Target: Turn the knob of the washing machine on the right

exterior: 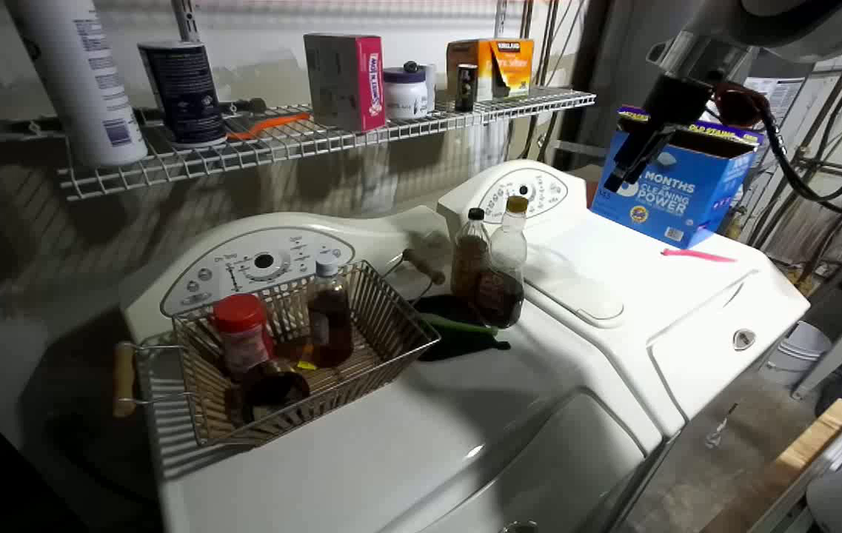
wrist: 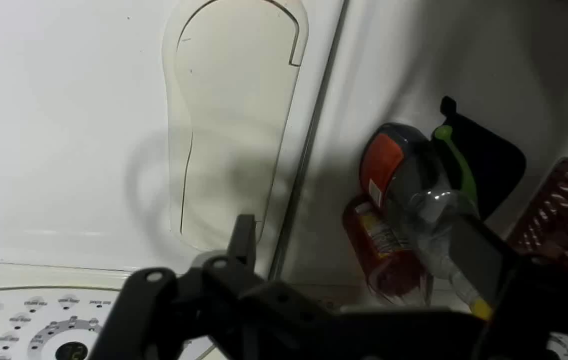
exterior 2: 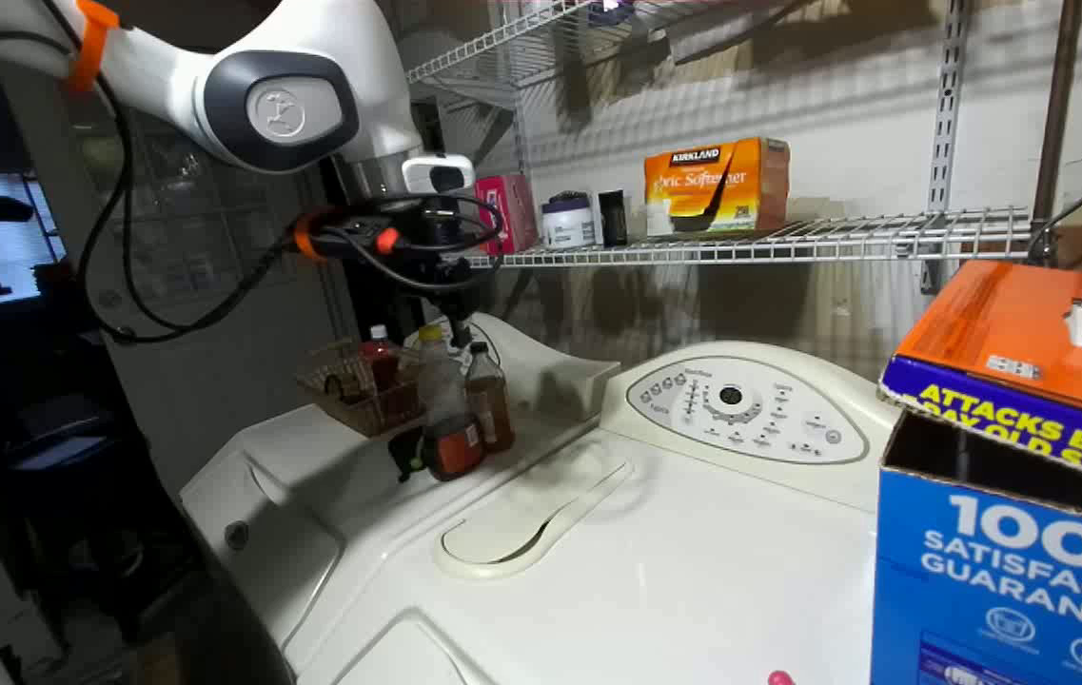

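One empty gripper, jaws spread, hangs apart from the control dial of the right-hand washer, which sits lower, to one side. Approach seems in hand; next: align over the dial, grip, turn.

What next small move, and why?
Probably shift the open gripper toward the knob before lowering: in the wrist view the knob sits at lower left, outside the parted jaws, while bottles show between them, so descending here could risk knocking those.
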### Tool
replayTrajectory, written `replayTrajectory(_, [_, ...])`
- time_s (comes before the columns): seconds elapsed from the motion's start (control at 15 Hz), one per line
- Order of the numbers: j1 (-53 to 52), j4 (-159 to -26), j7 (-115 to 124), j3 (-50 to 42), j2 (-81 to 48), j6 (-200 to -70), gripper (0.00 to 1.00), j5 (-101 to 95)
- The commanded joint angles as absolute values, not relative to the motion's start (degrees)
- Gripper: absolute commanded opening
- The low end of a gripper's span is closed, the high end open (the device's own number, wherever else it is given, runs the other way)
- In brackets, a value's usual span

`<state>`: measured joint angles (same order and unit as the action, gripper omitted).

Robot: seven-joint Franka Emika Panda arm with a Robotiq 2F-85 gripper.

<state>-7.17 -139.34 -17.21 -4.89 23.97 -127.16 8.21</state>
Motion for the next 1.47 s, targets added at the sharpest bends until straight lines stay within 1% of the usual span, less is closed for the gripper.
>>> replayTrajectory(0.0, [-6.49,-139.20,-17.42,-4.25,23.94,-126.95,1.00,8.52])
replayTrajectory(1.13, [-6.49,-139.20,-17.42,-4.25,23.94,-126.95,1.00,8.52])
replayTrajectory(1.4, [-6.77,-136.17,-19.41,-4.74,17.13,-135.12,1.00,8.72])
